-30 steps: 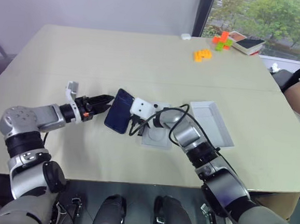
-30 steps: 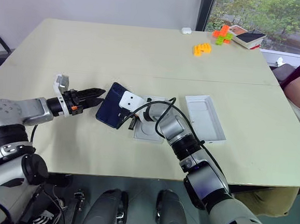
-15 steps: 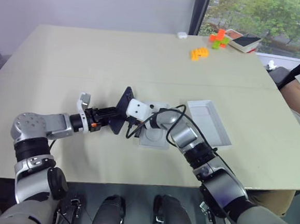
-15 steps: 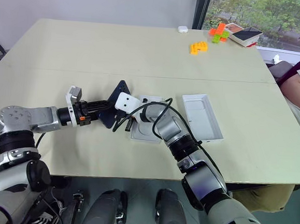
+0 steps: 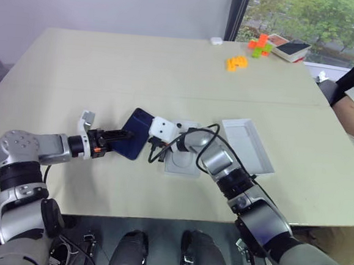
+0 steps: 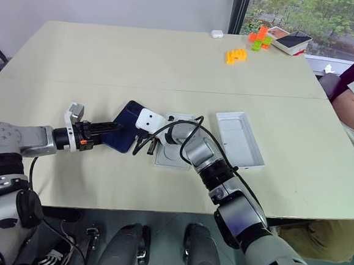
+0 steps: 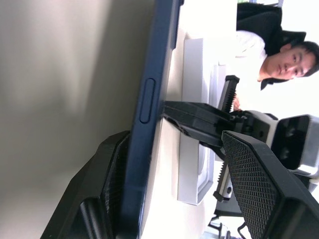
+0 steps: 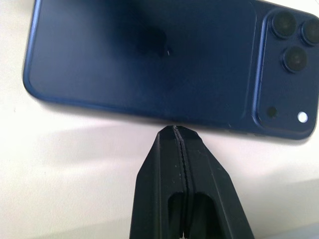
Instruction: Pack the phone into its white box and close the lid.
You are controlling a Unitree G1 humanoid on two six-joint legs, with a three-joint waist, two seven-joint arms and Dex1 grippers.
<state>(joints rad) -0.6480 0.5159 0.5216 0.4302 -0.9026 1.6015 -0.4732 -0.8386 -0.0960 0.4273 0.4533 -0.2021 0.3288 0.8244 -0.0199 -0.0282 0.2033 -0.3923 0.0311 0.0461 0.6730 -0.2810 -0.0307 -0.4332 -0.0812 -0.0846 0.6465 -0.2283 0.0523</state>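
My left jaws point(image 5: 116, 139) straddle the phone point(image 5: 131, 141) edge, one finger under it, not clamped. My right jaws point(image 8: 181, 144) are pinched shut, tip against its long side. The white box point(image 5: 182, 162) lies at three o'clock; the phone could slip off before I clamp.

Office meeting room: large beige table point(image 5: 170, 64), big window point(image 5: 308, 20), trees outside.

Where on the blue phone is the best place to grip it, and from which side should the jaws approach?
Grip the phone across its thickness, at the long side facing the left gripper, coming from the robot's left. It is a flat slab lying back up, and that side has bare table beside it.
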